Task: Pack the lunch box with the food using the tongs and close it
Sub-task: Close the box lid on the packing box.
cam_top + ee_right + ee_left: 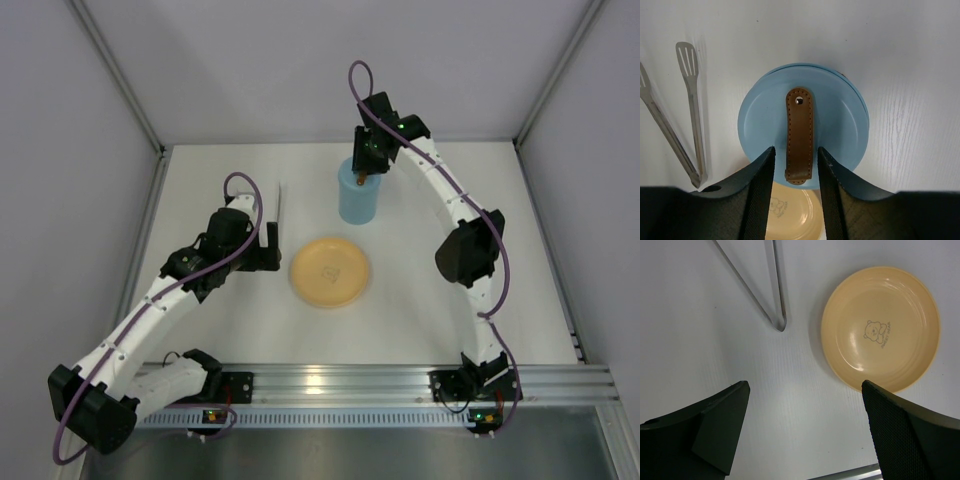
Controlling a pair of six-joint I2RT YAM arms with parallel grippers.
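1. Two containers. The lunch box (357, 195) stands directly beneath the right pincer (796, 152), and its lid (840, 120) sits on top and hides the contents. The plate (910, 300) lies ahead and to the right of the left pincer (805, 385), showing a printed bear.
2. The lunch box is a tall light-blue cylinder. The lid's brown tab (800, 135) runs between the right pincer's slightly parted fingers, with a gap on each side, so nothing is grasped.
3. The left pincer hangs released, spread wide over bare worktop (420, 310). The tongs (695, 120) lie flat ahead of it, apart from the plate.
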